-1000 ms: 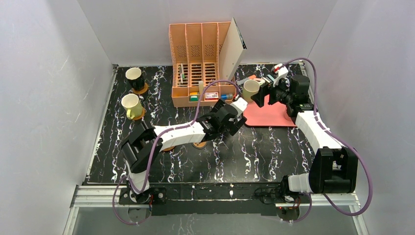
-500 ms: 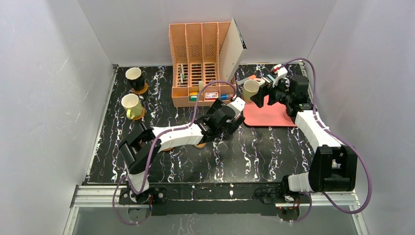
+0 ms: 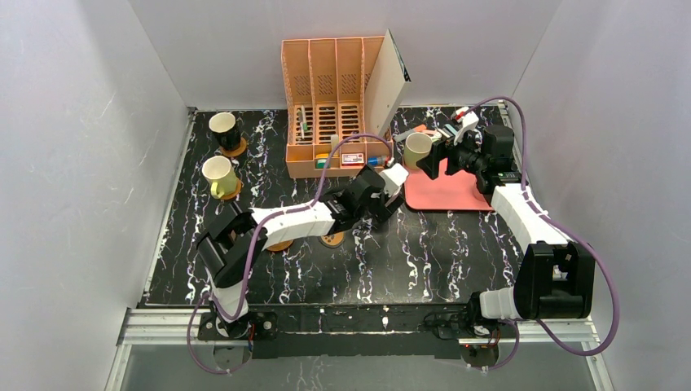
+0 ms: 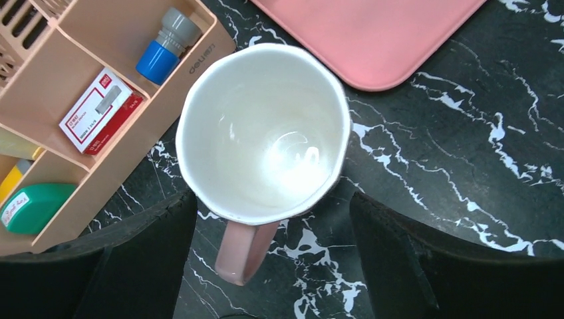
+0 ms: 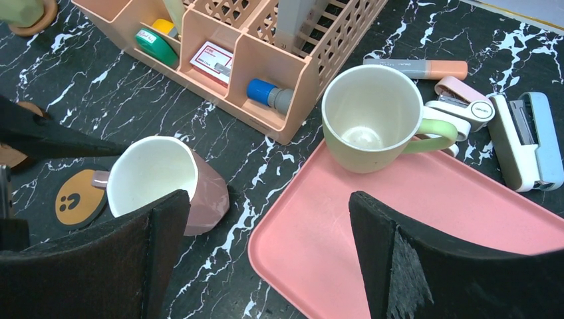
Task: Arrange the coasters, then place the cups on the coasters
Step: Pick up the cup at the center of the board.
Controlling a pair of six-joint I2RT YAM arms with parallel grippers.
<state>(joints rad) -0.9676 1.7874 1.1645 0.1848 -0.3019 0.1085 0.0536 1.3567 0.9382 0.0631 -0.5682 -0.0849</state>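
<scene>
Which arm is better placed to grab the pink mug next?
Left. The left tool hangs right over the pink mug, one finger on each side. The right tool is at the pink tray, nearer the green mug.

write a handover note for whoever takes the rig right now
Left end effector: open, straddling the pink cup, which stands on the table beside the tray; no clear grip.
Right end effector: open, empty, over the tray, near the green cup on the tray's corner.
Done: black cup and yellow cup each on a coaster, far left.
Left: pink and green cups onto coasters. Marked coaster is bare; another coaster shows partly under the left arm. White cup and fifth coaster not in view.
</scene>
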